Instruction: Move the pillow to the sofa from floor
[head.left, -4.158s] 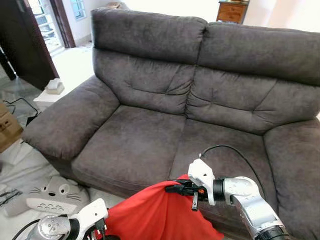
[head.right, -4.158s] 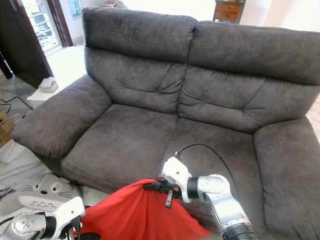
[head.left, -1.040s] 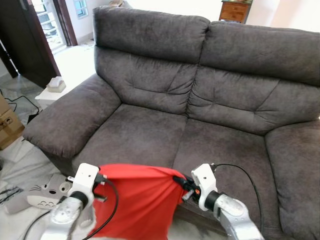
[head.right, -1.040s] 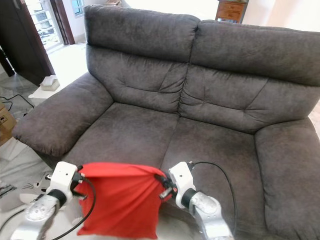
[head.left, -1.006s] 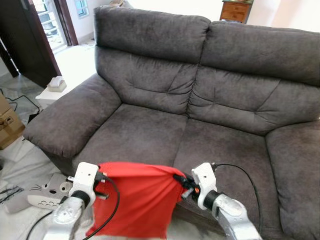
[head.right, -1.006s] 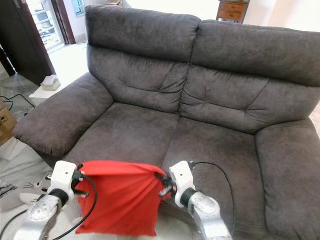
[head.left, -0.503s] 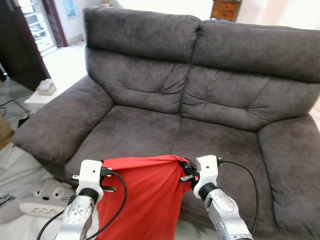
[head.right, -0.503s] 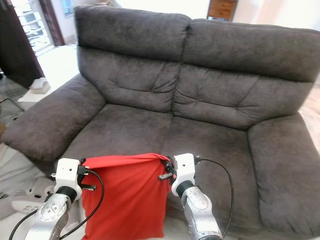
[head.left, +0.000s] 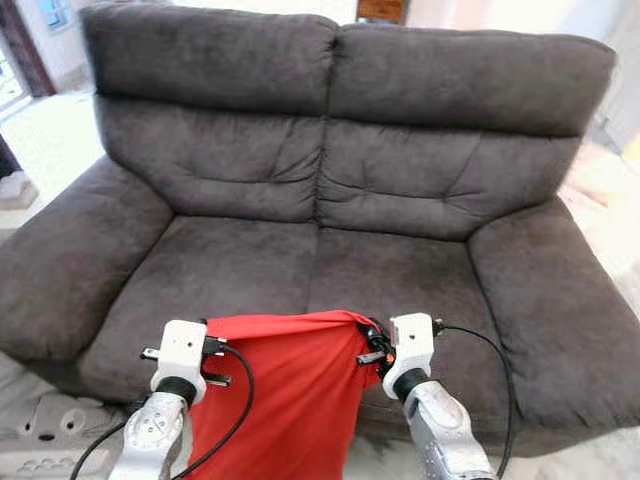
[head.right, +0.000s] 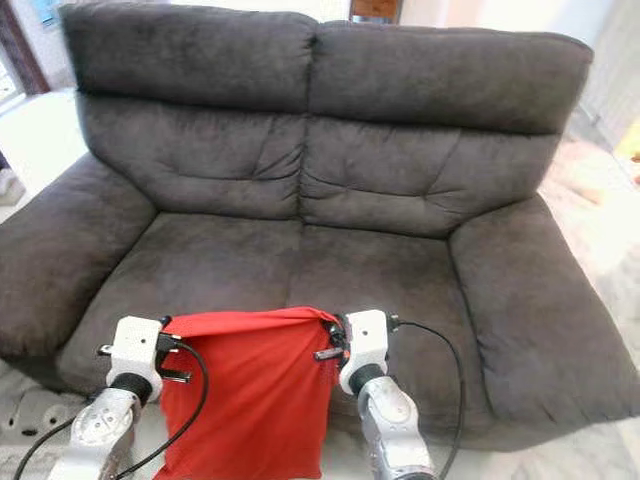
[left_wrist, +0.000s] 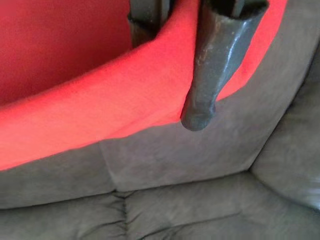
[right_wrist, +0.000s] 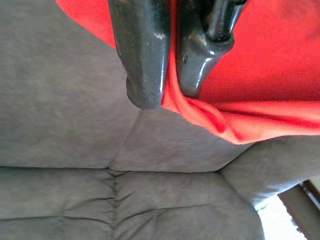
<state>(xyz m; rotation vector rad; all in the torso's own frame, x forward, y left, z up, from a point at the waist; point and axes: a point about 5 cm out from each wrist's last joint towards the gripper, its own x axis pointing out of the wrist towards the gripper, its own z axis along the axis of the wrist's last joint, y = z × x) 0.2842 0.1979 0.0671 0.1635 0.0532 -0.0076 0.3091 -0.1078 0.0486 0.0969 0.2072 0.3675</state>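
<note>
At lower centre, left gripper (head.left: 208, 349) and right gripper (head.left: 371, 348) pinch the top corners of the limp, light-looking red pillow (head.left: 280, 395) before the sofa (head.left: 320, 200).

pale floor (head.left: 30, 140) (brightly lit) surrounds the seat; a wooden cabinet (head.left: 380, 10) stands behind.

One sofa, one pillow, two grippers, one toy on the floor.

There was a single dark grey sofa (head.left: 330, 200) with two seat cushions, two back cushions and two armrests; one red pillow (head.left: 280, 395) hung at the sofa's front edge; two grippers, the left gripper (head.left: 205, 362) and the right gripper (head.left: 372, 345), each had two black fingers (right_wrist: 145, 55) pinching one top corner; one grey plush toy (head.left: 45, 440) lay on the floor by the sofa's front left corner.
</note>
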